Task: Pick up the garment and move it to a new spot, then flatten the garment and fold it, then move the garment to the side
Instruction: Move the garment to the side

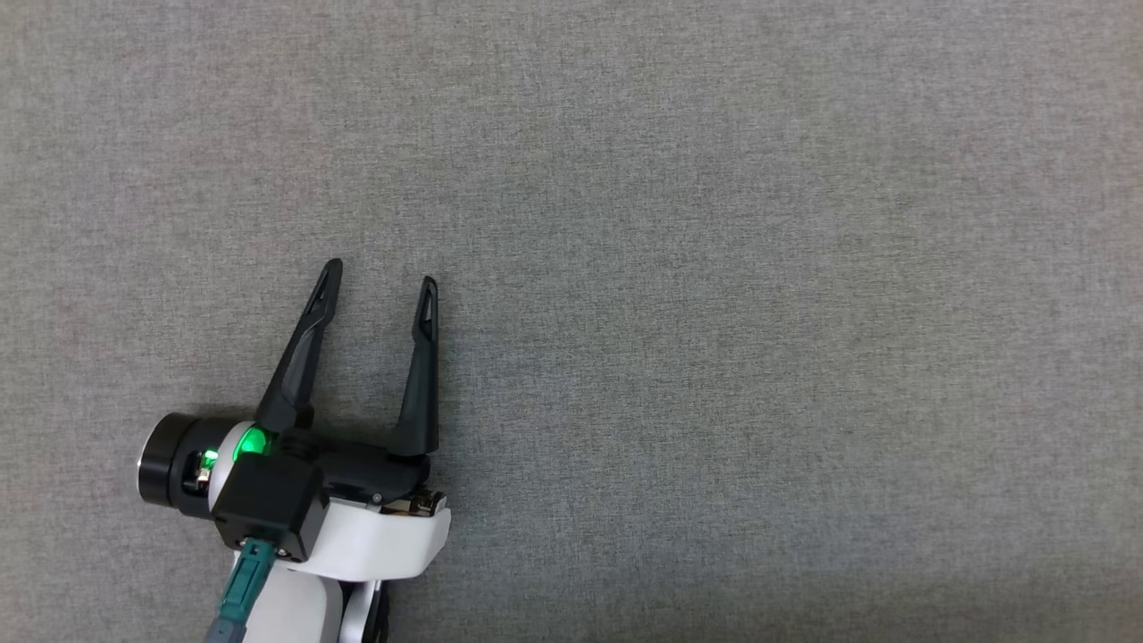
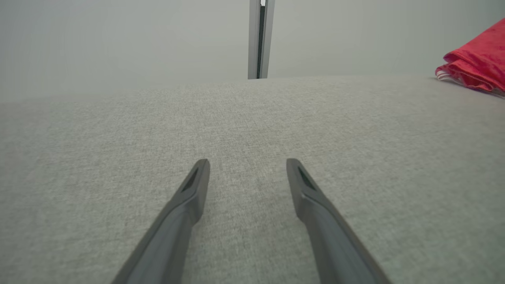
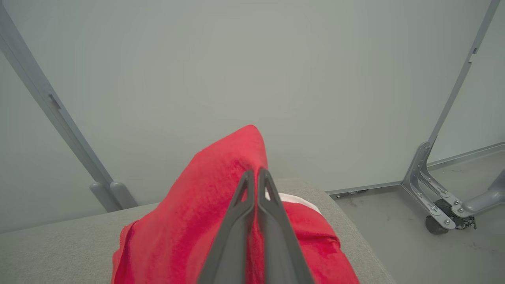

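Observation:
The garment point(image 3: 221, 205) is red, plush cloth with a white part showing beneath it. In the right wrist view it is bunched up in a peak, and my right gripper point(image 3: 255, 176) is shut on it near the table's far corner. The left wrist view catches the same garment point(image 2: 475, 63) far off at the right edge, lifted over the grey surface. My left gripper point(image 1: 382, 275) rests at the lower left of the head view, open, with nothing between its fingers point(image 2: 197, 177).
A grey fabric-covered table point(image 1: 714, 268) spreads across the head view. Pale wall panels with grey metal posts point(image 2: 259, 39) stand behind it. Past the table's right edge lie the floor, a metal bracket point(image 3: 424, 185) and a caster wheel point(image 3: 438, 223).

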### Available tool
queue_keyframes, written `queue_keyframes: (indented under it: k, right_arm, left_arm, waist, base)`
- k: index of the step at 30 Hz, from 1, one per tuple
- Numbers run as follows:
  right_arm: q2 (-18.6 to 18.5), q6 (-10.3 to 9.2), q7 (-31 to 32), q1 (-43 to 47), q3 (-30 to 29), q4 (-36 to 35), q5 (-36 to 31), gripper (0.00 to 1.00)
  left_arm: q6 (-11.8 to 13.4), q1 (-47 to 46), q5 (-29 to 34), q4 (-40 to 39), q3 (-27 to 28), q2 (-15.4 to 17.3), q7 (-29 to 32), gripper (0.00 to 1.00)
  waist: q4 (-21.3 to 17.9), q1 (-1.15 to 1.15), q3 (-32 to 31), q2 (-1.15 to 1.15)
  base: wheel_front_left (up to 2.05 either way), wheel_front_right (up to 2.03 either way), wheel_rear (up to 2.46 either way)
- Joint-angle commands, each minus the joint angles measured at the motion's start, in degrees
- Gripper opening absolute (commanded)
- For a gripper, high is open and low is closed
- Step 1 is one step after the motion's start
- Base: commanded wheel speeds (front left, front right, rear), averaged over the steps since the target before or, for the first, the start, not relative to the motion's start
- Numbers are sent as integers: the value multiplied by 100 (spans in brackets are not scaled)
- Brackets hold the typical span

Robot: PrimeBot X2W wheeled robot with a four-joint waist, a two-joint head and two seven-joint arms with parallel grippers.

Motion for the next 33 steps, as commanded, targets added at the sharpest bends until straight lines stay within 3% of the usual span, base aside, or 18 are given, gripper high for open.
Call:
queue_keyframes:
  k: [1, 2, 3, 4, 8, 12, 15, 25, 30, 33]
  right_arm:
    - [-23, -4, -59, 70, -18, 234, -75, 0]
    - [-10, -4, -35, 86, -2, 420, -132, 19]
    - [-7, -5, -17, 81, 30, 647, -248, 64]
    - [28, -4, -40, 29, 52, 857, -391, 100]
    - [339, -4, -138, -233, 1, 1411, -824, 100]
    - [864, -4, -201, -428, -1, 1663, -1839, 100]
    - [1476, -4, -203, -277, -330, 1230, -2705, 100]
    - [4094, -7, -202, 1752, -1377, -742, -5292, 100]
    - [5070, -8, -203, 2720, -1487, -1613, -6029, 100]
    - [5453, -8, -197, 3243, -1558, -1944, -6372, 100]
  left_arm:
    - [-34, -60, 21, 250, 16, 23, 40, 100]
    - [-31, -65, 18, 264, 15, 26, 40, 100]
    - [-34, -72, 9, 279, 10, 31, 40, 100]
    - [-25, -77, -9, 288, 7, 34, 40, 100]
    - [17, -47, -62, 311, -10, 40, 39, 100]
    - [71, 79, -117, 292, -13, 28, 25, 100]
    - [103, 150, -178, 295, 22, 23, 23, 100]
    - [189, 581, -989, 334, 134, 21, 24, 100]
    - [134, 862, -1190, 277, 227, 23, 24, 100]
    - [89, 1101, -1230, 298, 289, 22, 24, 100]
  waist:
    - [36, 0, 18, 0]
    - [54, 0, 14, 0]
    - [79, 0, -3, 0]
    - [103, 0, -28, 0]
    - [163, 0, -176, 0]
    - [188, 0, -482, 0]
    - [167, 0, -770, 0]
    - [68, 0, -1905, 0]
    - [96, 0, -2506, 0]
    - [80, 0, -2853, 0]
  base:
    - [0, 0, 0]
    - [0, 0, 0]
    - [0, 0, 0]
    - [0, 0, 0]
    - [0, 0, 0]
    - [0, 0, 0]
    - [0, 0, 0]
    - [0, 0, 0]
    - [0, 0, 0]
    - [0, 0, 0]
